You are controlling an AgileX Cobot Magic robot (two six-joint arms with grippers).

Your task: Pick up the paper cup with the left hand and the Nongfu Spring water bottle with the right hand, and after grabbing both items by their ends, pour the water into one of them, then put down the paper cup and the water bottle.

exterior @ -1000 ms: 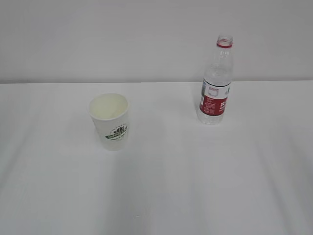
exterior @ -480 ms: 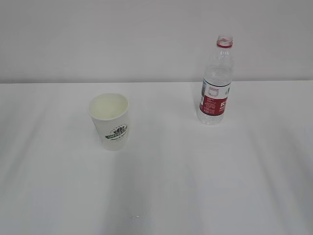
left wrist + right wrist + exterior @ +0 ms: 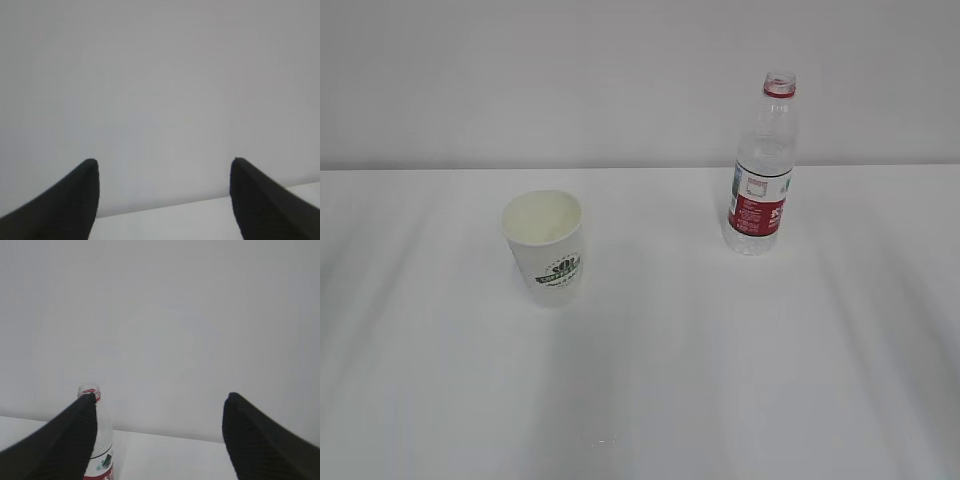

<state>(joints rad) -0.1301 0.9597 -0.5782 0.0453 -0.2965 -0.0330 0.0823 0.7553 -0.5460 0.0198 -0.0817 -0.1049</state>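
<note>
We are comparing the exterior view with the two earlier pictures and finding no change on the table (image 3: 650,400): the paper cup (image 3: 546,245) and the water bottle (image 3: 761,165) are standing where they stood a second ago, and no arm is entering that view. We are taking this to mean the task is at its very start, with neither pick begun.

Going left to right. The cup is sitting left of centre, upright, its long axis vertical, its open mouth pointing up and its green logo facing the near side. We cannot tell whether anything is in it.

The bottle is standing well apart from the cup, to the right and farther back, upright, long axis vertical, its uncapped neck with the red ring pointing up. It is looking mostly clear; we cannot judge the water level.

The left hand (image 3: 165,165) is showing two black fingertips spread wide, with nothing between them but wall and a strip of table edge; the cup is not in its wrist view. It is holding nothing.

The right hand (image 3: 159,401) is likewise spread wide and empty. In its wrist view the bottle is partly hidden behind the left fingertip, far ahead, not between the jaws.

We are judging that both hands need to approach before any grasp.
</note>
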